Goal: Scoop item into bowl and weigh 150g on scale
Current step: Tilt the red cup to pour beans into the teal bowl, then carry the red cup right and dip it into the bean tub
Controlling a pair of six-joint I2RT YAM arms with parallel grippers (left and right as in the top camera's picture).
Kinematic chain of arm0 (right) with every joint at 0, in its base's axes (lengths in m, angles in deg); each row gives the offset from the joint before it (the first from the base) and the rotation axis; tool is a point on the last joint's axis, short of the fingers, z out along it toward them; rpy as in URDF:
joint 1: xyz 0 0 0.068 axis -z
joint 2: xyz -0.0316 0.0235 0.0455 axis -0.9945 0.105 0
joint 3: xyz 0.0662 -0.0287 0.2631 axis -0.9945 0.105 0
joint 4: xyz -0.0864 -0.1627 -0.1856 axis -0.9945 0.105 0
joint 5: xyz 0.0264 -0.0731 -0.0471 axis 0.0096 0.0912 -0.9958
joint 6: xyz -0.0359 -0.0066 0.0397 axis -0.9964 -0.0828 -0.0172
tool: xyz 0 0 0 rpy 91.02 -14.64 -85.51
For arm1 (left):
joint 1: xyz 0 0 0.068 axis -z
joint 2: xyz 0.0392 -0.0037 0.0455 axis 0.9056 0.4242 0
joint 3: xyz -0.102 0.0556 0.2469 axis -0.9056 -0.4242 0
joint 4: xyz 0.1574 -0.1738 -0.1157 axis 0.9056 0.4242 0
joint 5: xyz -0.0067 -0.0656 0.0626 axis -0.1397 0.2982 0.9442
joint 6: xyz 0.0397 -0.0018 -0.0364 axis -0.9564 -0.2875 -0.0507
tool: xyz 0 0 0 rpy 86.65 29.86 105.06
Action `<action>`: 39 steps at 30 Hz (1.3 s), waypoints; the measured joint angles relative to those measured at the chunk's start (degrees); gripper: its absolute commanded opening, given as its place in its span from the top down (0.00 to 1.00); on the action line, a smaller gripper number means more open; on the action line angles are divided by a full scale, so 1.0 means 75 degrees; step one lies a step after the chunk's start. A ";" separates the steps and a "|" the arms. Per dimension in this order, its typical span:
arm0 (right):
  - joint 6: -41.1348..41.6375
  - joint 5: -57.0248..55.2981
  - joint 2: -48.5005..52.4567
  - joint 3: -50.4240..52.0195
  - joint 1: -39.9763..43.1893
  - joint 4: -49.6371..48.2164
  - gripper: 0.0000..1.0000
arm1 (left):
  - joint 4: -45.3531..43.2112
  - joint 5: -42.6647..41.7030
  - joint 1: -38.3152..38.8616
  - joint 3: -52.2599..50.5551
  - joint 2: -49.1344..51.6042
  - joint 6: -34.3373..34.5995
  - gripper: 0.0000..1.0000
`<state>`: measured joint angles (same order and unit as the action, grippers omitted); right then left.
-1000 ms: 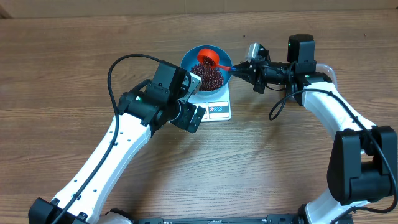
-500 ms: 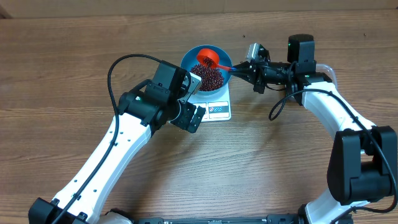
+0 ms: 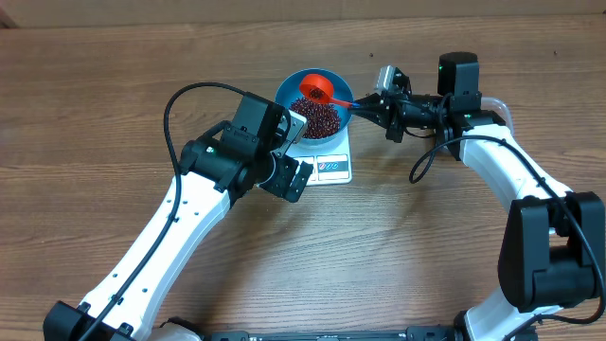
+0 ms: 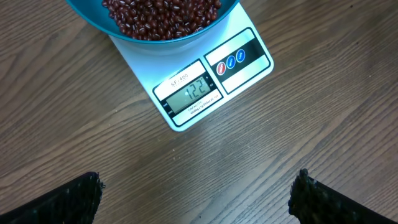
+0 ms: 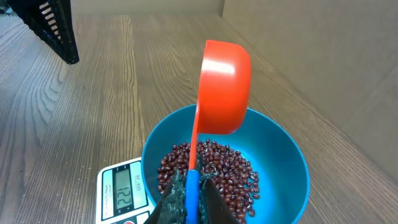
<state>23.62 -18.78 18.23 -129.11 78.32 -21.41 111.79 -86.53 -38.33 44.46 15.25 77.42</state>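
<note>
One scoop point(image 5: 225, 87), its handle pinched in the right gripper point(image 5: 189, 186), hangs tipped, some beans still in its cup, directly above the beans point(image 5: 217, 165) in the bowl point(image 5: 283, 152) on the scale point(image 4: 205, 68), while the left gripper point(image 4: 199, 196) gapes wide alongside.

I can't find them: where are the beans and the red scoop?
beans point(image 5: 224, 171), right wrist view, middle of the pile.
red scoop point(image 5: 225, 87), right wrist view, back of its cup.

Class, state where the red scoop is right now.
In the right wrist view the red scoop hangs tipped above the beans in the blue bowl, its handle pinched by the right gripper.
</note>
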 measured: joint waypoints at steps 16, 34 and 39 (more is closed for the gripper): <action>-0.0609 -0.0262 0.0000 0.0000 0.0000 -0.0189 0.96 | 0.0000 -0.0003 0.0000 0.0000 0.0000 0.0000 0.00; -0.1174 -0.0309 -0.0003 0.0000 0.0000 -0.0405 0.96 | 0.0000 -0.0003 0.0000 0.0003 0.0000 0.0000 0.00; 0.0160 -0.0300 -0.0003 0.0000 0.0000 -0.0463 0.96 | -0.0003 0.0000 0.0000 0.0000 0.0000 0.0000 0.00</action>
<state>24.82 -21.03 18.21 -129.11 78.32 -24.88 111.77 -86.53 -38.33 44.46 15.25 77.42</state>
